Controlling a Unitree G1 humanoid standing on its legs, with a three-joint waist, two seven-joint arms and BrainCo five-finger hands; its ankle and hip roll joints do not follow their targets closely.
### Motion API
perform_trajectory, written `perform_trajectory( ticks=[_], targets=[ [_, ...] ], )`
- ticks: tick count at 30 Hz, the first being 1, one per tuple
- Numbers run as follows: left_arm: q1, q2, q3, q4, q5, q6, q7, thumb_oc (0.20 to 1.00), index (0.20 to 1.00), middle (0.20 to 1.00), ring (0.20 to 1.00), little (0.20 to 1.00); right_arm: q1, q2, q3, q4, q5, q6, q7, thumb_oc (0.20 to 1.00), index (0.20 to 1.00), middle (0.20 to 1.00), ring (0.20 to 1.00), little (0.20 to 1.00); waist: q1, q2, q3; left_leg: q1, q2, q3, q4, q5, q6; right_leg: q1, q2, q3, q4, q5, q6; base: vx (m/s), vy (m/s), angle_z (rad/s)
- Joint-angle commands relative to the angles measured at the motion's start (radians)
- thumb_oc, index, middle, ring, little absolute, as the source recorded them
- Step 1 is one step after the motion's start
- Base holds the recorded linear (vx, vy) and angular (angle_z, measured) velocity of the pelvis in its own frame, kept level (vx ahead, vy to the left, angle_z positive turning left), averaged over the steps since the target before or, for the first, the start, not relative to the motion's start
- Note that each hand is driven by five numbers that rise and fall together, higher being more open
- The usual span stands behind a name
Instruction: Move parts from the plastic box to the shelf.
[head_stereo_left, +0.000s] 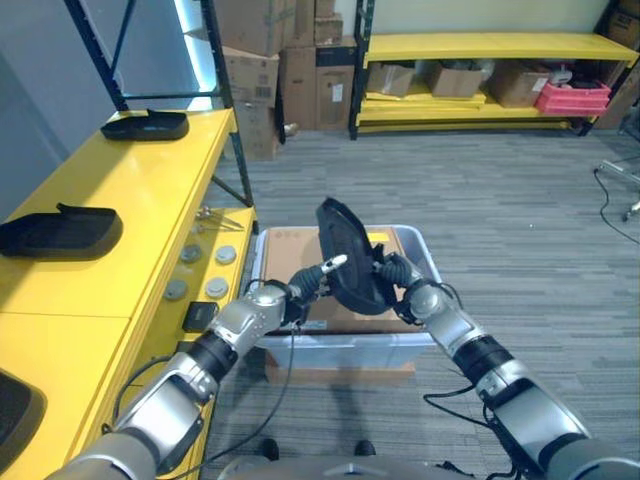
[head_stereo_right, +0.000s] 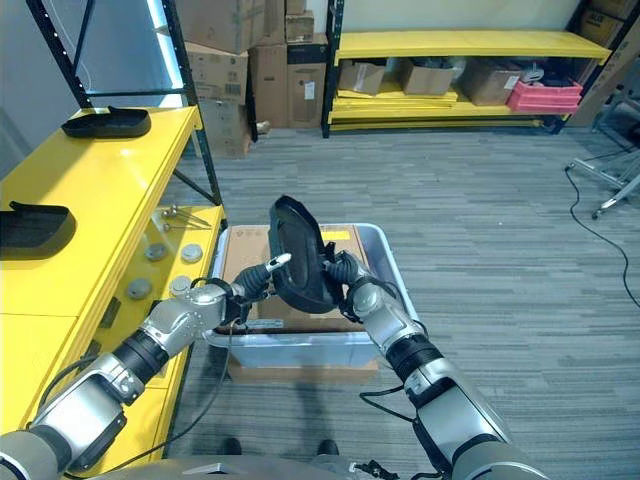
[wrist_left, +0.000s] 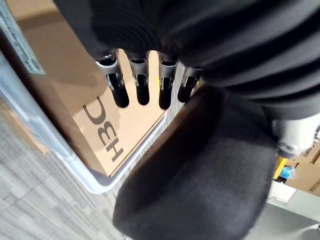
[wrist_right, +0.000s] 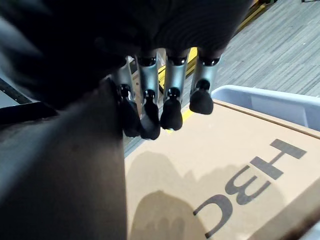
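A black curved part stands on edge above the clear plastic box, held between my two hands. My left hand rests against its left face with fingers stretched out straight. Against the part's right edge, my right hand has its fingers curled on the rim. A closed brown cardboard carton lies in the box under the part. The yellow shelf runs along the left, with three similar black parts lying on it.
Several small grey discs lie near the shelf's front edge, beside a dark upright post. Stacked cardboard boxes and a far yellow rack with a red crate stand at the back. Grey carpet spreads to the right.
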Motion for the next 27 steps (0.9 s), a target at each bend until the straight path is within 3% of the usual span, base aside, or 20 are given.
perform_trajectory(
  ticks=[1, 10, 18, 19, 20, 22, 27],
  targets=[
    [-0.053, -0.059, 0.001, -0.007, 0.039, -0.074, -0.016, 0.2, 0.2, 0.2, 0.2, 0.2, -0.109, 0.029, 0.066, 0.016, 0.008, -0.058, -0.008, 0.2, 0.2, 0.2, 0.2, 0.2, 0.029, -0.023, -0.052, 0.003, -0.043, -0.024, 0.008, -0.075, 0.037, -0.01, -0.004, -0.019, 0.054, -0.053, 0.022, 0.0, 0.0, 0.0],
    [-0.033, -0.083, -0.008, -0.009, -0.011, -0.079, 0.009, 0.2, 0.2, 0.2, 0.2, 0.2, -0.102, 0.056, 0.06, 0.035, 0.064, -0.053, -0.055, 0.2, 0.2, 0.2, 0.2, 0.2, 0.035, -0.022, -0.048, 0.011, -0.042, -0.031, 0.004, -0.077, 0.04, -0.001, -0.005, -0.027, 0.054, -0.058, 0.021, 0.0, 0.0, 0.0],
    [-0.027, -0.103, -0.015, -0.008, -0.021, -0.163, 0.041, 0.2, 0.2, 0.2, 0.2, 0.2, -0.091, 0.084, 0.038, 0.074, 0.194, -0.073, -0.127, 0.2, 0.2, 0.2, 0.2, 0.2, 0.037, -0.021, -0.048, 0.016, -0.041, -0.03, 0.003, -0.078, 0.04, 0.003, -0.005, -0.031, 0.055, -0.06, 0.018, 0.0, 0.0, 0.0],
    [-0.026, -0.102, -0.012, -0.008, -0.022, -0.175, 0.052, 0.2, 0.2, 0.2, 0.2, 0.2, -0.088, 0.088, 0.032, 0.077, 0.233, -0.073, -0.144, 0.391, 0.391, 0.391, 0.391, 0.391, 0.037, -0.021, -0.049, 0.016, -0.041, -0.03, 0.003, -0.078, 0.04, 0.004, -0.004, -0.031, 0.054, -0.059, 0.018, 0.0, 0.0, 0.0],
    [-0.027, -0.105, -0.009, -0.007, -0.018, -0.183, 0.064, 0.2, 0.2, 0.2, 0.2, 0.2, -0.084, 0.095, 0.022, 0.082, 0.255, -0.072, -0.161, 1.0, 1.0, 1.0, 1.0, 1.0, 0.038, -0.021, -0.048, 0.016, -0.041, -0.03, 0.003, -0.078, 0.04, 0.004, -0.005, -0.032, 0.055, -0.059, 0.018, 0.0, 0.0, 0.0],
    [-0.028, -0.105, 0.008, 0.005, -0.004, -0.217, 0.098, 0.2, 0.2, 0.2, 0.2, 0.2, -0.071, 0.107, -0.017, 0.113, 0.333, -0.113, -0.237, 1.0, 1.0, 1.0, 1.0, 1.0, 0.04, -0.019, -0.049, 0.019, -0.041, -0.029, 0.003, -0.079, 0.04, 0.007, -0.004, -0.033, 0.053, -0.058, 0.016, 0.0, 0.0, 0.0],
    [-0.007, -0.073, 0.072, 0.007, 0.031, -0.261, 0.118, 0.2, 0.2, 0.2, 0.2, 0.2, -0.014, 0.087, -0.108, 0.13, 0.397, -0.192, -0.301, 1.0, 1.0, 1.0, 1.0, 1.0, 0.042, -0.013, -0.052, 0.018, -0.046, -0.03, 0.003, -0.08, 0.043, 0.006, -0.007, -0.034, 0.05, -0.058, 0.017, 0.0, 0.015, 0.0]
  ],
)
